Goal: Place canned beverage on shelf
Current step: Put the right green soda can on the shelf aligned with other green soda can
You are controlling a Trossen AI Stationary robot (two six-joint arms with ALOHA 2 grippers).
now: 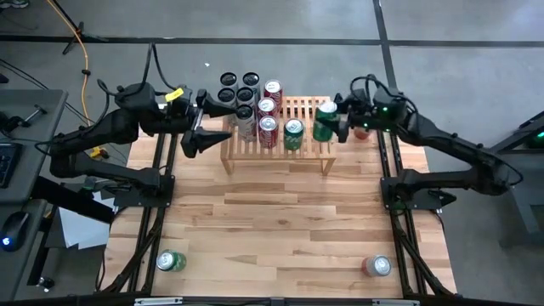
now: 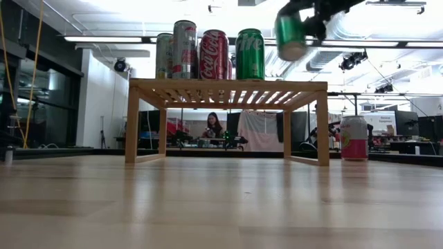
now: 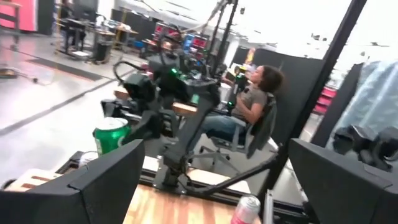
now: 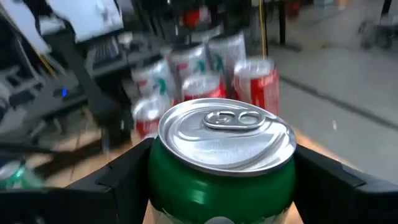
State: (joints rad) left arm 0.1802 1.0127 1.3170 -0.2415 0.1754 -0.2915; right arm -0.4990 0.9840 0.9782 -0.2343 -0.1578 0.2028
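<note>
- Green can (image 4: 221,162) is clamped in the right gripper (image 4: 221,186), carried above the shelf (image 1: 302,106) (right end).
- Next, likely: lower it upright onto free slats, then release.
- Left gripper (image 1: 194,140) waits open beside the shelf.

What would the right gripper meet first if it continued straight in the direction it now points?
Probably the green can already standing on the shelf; the right gripper, holding its own green can, points along the shelf toward it. Depth is uncertain.
</note>
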